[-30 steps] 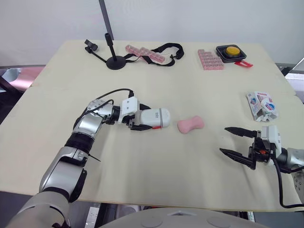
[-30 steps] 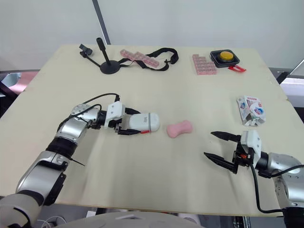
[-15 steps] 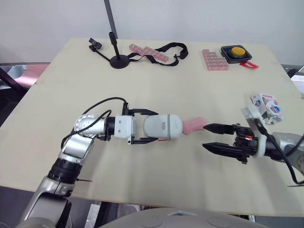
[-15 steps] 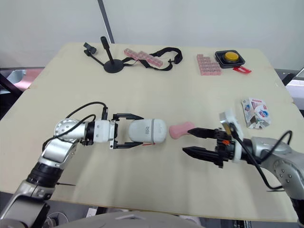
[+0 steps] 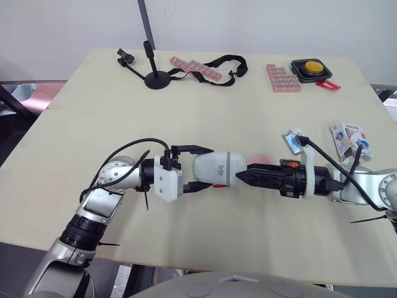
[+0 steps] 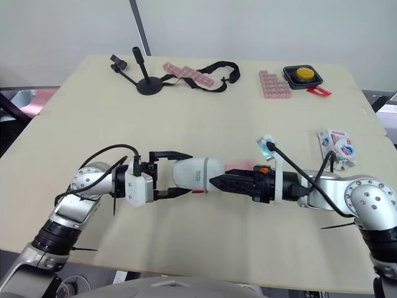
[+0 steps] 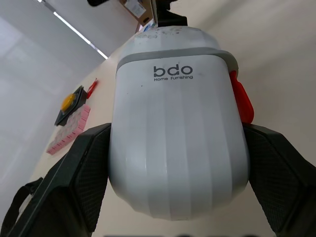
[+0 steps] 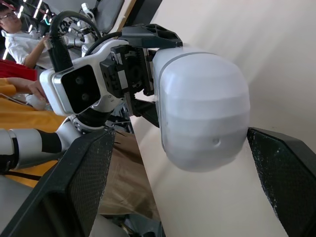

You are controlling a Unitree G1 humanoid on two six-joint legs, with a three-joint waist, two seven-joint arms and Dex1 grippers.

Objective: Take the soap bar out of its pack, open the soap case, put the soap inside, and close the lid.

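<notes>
- Left gripper (image 5: 211, 167): its 2 black fingers are clamped on the flanks of the soap case (image 7: 177, 148), 1 finger on each side, at the end of the case nearer that wrist.
- Soap case: white, rounded, with a grey band around it and "bdo Home Furnishing" printed on the top face. It lies lengthwise between the 2 arms. A red tab (image 7: 241, 101) sticks out at 1 side by the band. The lid is down.
- Right gripper (image 6: 214, 182): comes in from the robot's right, directly opposite the left one. In the right wrist view its 2 fingers are spread wide, 1 on either side of the free end of the case. They appear not to touch the case, though contact cannot be settled from these angles.
- Soap bar (image 6: 239, 164): pink, unwrapped, on the table (image 5: 186, 118) just behind the right gripper's fingers and partly hidden by them.
- Soap pack (image 5: 350, 138): white with red and blue print, torn open, near the table's right edge, well apart from the case.
- Far edge, left to right: a black stand (image 5: 152, 74), a strip of pink boxes (image 5: 195, 67) with a black strap (image 5: 226, 62), a pink block (image 5: 282, 77), and a yellow button (image 5: 308, 66) on a black base.
</notes>
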